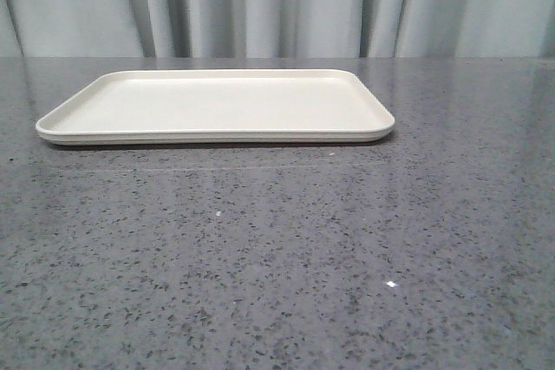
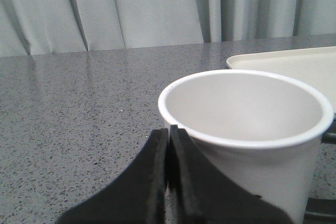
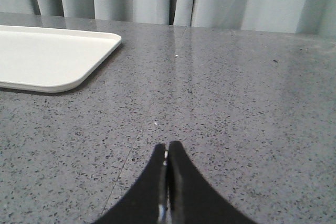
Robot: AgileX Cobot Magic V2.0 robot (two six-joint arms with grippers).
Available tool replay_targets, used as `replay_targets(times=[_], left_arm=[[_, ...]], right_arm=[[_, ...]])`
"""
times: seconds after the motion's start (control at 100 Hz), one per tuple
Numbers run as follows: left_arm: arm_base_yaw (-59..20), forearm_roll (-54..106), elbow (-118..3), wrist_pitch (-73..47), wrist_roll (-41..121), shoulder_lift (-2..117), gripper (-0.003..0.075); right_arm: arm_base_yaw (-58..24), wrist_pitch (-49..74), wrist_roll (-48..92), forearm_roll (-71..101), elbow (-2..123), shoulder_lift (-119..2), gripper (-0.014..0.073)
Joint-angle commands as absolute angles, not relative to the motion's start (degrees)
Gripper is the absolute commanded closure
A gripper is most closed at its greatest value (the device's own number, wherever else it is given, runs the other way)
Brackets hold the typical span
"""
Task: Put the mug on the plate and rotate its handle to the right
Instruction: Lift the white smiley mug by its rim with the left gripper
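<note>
Left wrist view: left gripper (image 2: 169, 145) with fingers pressed together, no gap, nothing between them. Tips sit right against the near rim of the mug (image 2: 247, 129); real contact can't be confirmed. Mug upright on the table (image 2: 79, 108), white, empty inside. A bit of dark handle (image 2: 329, 138) shows at its edge. Plate (image 2: 294, 64) lies beyond the mug, apart from it.

Right wrist view: right gripper (image 3: 168, 156) also closed tip to tip, empty, over bare table (image 3: 236, 103). Plate corner (image 3: 58, 56) well apart from it.

Front view: plate (image 1: 217, 103) flat on the far half of the table (image 1: 277, 257), nothing on it. Neither gripper nor mug in frame.
</note>
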State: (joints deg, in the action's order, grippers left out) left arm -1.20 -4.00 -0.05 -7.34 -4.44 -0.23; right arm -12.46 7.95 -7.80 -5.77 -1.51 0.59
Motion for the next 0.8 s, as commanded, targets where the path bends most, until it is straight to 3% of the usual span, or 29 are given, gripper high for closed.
replay_targets(times=[0.0, 0.55, 0.79], left_arm=[[-1.0, -4.0, 0.5, -2.9, -4.6, -1.9, 0.074], [-1.0, -4.0, 0.5, -2.9, -4.6, -1.9, 0.074], [-1.0, -3.7, -0.3, 2.9, -4.6, -1.9, 0.074]], right_arm=[[-12.1, 2.8, -7.4, -5.9, -1.6, 1.8, 0.0659], [-12.1, 2.8, -7.4, -5.9, -1.6, 1.8, 0.0659], [-12.1, -1.6, -7.4, -5.9, -1.5, 1.8, 0.0659]])
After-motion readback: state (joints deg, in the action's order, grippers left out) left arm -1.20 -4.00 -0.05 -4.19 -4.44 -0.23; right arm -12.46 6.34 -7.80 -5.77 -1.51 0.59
